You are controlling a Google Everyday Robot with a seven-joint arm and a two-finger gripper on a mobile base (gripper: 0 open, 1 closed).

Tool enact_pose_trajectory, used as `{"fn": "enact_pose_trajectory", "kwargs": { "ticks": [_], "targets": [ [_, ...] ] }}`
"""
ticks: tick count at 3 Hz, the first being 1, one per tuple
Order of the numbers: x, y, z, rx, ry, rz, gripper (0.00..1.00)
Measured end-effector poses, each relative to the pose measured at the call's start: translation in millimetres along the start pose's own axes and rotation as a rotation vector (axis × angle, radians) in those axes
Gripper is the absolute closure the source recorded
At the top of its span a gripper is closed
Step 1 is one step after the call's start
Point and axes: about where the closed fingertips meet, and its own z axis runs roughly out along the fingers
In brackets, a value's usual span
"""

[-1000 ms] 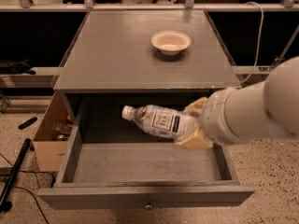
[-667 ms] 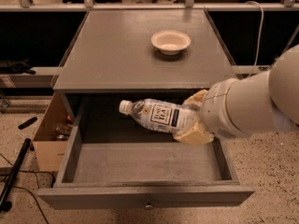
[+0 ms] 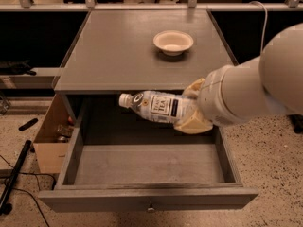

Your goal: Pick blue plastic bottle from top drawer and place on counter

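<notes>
The blue plastic bottle (image 3: 156, 107) lies on its side in the air, white cap pointing left, its label with a dark printed square facing me. My gripper (image 3: 191, 109) is shut on the bottle's base end and holds it above the back of the open top drawer (image 3: 147, 167), just below the counter's front edge. The drawer floor is bare grey, with a small metal knob on its front. The counter (image 3: 118, 51) is the flat grey cabinet top behind the bottle. My large white arm comes in from the right.
A cream bowl (image 3: 173, 42) sits at the back right of the counter. A cardboard box (image 3: 49, 138) with small items stands on the speckled floor to the left of the cabinet. A black rod and cable lie at the far left.
My gripper has lifted the bottle up and a little to the left, from inside the drawer to about the level of the counter's front edge.
</notes>
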Motion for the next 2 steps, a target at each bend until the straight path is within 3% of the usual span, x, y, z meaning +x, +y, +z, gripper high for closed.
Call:
{"fn": "enact_pose_trajectory", "kwargs": {
  "ticks": [2],
  "targets": [
    [-16,-120,66,-0.046,0.078,-0.125,1.0]
  ]
}}
